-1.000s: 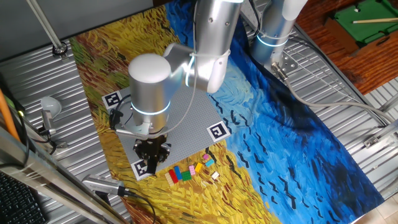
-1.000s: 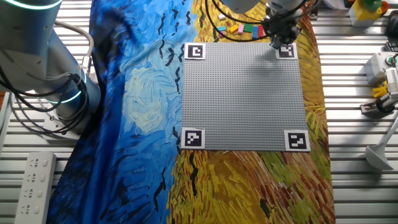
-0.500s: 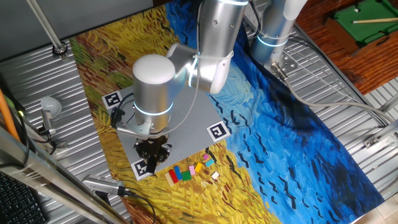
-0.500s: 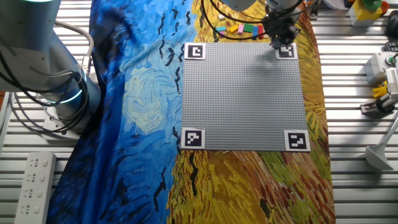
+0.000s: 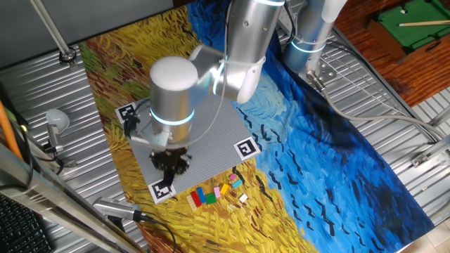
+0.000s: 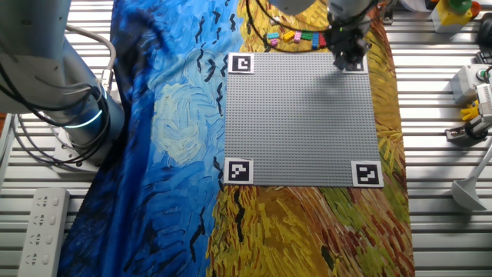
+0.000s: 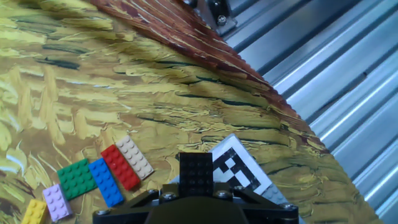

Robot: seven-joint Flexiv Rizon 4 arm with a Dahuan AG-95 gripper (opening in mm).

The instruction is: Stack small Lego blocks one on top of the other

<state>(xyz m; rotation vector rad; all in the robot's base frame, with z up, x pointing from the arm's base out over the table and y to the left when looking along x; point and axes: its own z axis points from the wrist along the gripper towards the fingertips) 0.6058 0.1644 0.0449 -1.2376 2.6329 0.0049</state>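
**Black brick in the tool, stack not yet begun**

The tool [image 7: 196, 194] is pinching a flat black brick [image 7: 196, 172], which sticks out between its fingers in the hand view. It hangs over the corner of the grey baseplate [image 6: 300, 115], right by one of the black-and-white markers [image 7: 239, 168]. In the one fixed view the tool [image 5: 171, 163] sits low over that same corner; whether the brick is already touching the studs is hard to tell from any of the three views, since the arm hides the contact.

The other small bricks lie loose on the painted cloth [image 5: 126, 63] covering the surface, just off the baseplate edge. In the hand view they form a rough row: a tan or white one [image 7: 134, 156], a red one [image 7: 119, 166], a blue one [image 7: 104, 181], a green one [image 7: 78, 178], a pink one [image 7: 55, 202] and a yellow one [image 7: 34, 211]. All lie flat and single, touching or nearly touching their neighbours; none sits on another.

So the task looks to be at its first step. The black brick, the largest, seems meant as the base, and it is in hand but not visibly planted. Every stacking move is left to do.
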